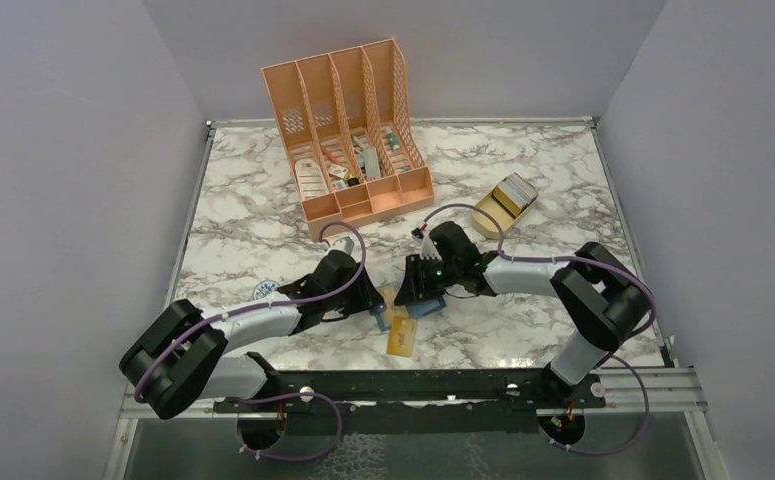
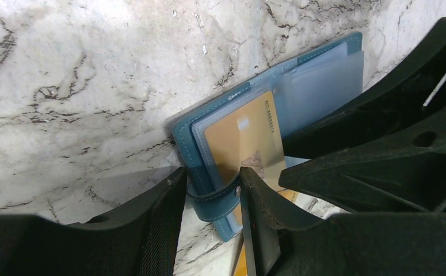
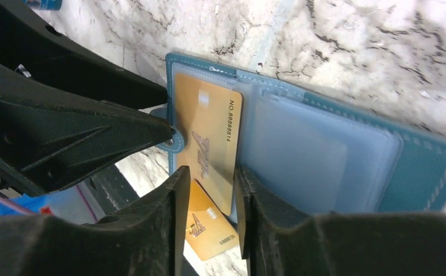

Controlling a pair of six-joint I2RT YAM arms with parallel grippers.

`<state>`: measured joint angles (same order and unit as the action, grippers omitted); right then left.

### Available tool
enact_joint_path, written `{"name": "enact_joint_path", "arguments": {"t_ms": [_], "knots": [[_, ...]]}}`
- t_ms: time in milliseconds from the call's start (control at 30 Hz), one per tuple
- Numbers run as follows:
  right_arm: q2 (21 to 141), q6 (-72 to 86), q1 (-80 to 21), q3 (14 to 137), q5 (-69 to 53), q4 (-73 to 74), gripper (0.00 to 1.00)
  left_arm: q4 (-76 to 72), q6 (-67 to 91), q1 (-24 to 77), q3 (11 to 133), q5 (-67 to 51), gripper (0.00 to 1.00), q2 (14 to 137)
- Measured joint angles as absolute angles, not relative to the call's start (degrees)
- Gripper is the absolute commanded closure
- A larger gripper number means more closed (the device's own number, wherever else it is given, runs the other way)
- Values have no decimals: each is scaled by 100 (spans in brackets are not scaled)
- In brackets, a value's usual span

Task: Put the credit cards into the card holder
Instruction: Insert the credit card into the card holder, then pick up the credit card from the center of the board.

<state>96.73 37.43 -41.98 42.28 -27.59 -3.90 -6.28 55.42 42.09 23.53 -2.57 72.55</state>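
While the card holder [image 3: 427, 172] lies opened flat on the marble table [image 1: 523, 300], near the front edge and about midway between the two arms, both end effectors meet over it. Its teal cover faces down and its clear sleeves [image 3: 301, 149] face up. A gold card [image 3: 209, 132] sits in the sleeve section at the end with the snap tab [image 2: 214, 198], and part of that card sticks out past the sleeve's edge.

The left end effector [image 2: 212, 178] stands with one finger on either side of the snap tab, which bridges the gap between them and touches both. Whether it is clenched on the tab I cannot tell. The right end effector [image 3: 210, 172] comes in from the opposite side. Its fingers are held apart over the exposed end of the gold card, with the card showing in the gap. Whether it is grasping the card I cannot tell.

A second gold card [image 3: 206, 230] lies on the table just beside the holder on the side toward the arm bases, one end hidden under the holder's edge.

Farther back stands a peach desk organizer [image 1: 348, 130], with a tan oval tray [image 1: 503, 205] to its right. A blue-white disc [image 1: 265, 289] lies on the table by the left arm
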Motion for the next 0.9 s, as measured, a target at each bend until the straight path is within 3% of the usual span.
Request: {"name": "enact_joint_path", "arguments": {"t_ms": [233,533,900], "knots": [[8886,3590,-4244,4108,-2346,134,48,-320,5505,4211,2412,-248,54,7140],[8053,3800,-4250,3295,-2241,237,49,482,5374,4213,2665,-342,55,6556],[7745,4215,-4462,2845,-2053,102,49,611,5662,4934,2410,-993,74,5911]]}}
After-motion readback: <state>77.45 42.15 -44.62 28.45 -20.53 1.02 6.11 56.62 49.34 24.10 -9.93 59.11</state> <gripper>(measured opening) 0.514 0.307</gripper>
